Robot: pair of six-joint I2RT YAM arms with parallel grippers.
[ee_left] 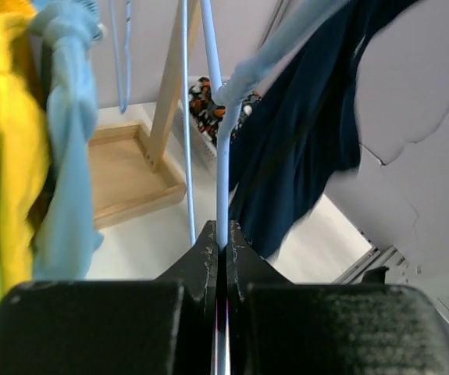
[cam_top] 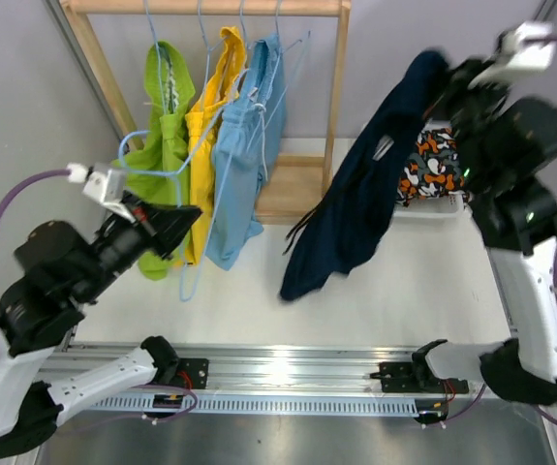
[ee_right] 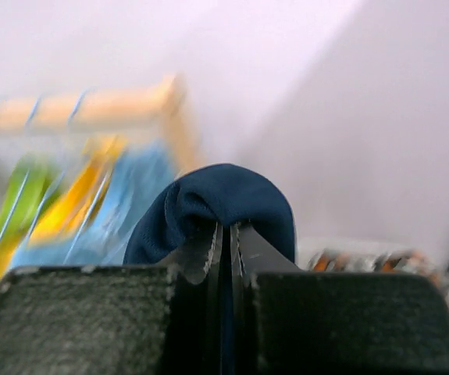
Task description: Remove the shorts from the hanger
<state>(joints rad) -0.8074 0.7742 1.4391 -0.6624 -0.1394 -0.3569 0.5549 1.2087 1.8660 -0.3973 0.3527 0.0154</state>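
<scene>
One pair, the navy shorts (cam_top: pixel 355 208), hangs right of the wooden rack (cam_top: pixel 210 7). Its length slopes down and leftward from the right end effector (ee_right: pixel 226 234), which is clamped on a fold of the cloth. In front of the rack, the left end effector (ee_left: pixel 218 238) is pinched on a blue hanger (ee_left: pixel 222 156), well apart from the shorts. The right arm is nearer.

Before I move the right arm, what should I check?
1. Right gripper shut on soft navy fabric shorts: ok.
2. Left gripper shut on thin light blue wire hanger: ok.
3. Navy shorts apart from that hanger: ok, top view.
4. Navy shorts' lower end clear of white table: cannot tell.
5. Wooden rack emptied: not ok; lime green fabric shorts, yellow fabric shorts, light blue fabric shorts hang there.
</scene>
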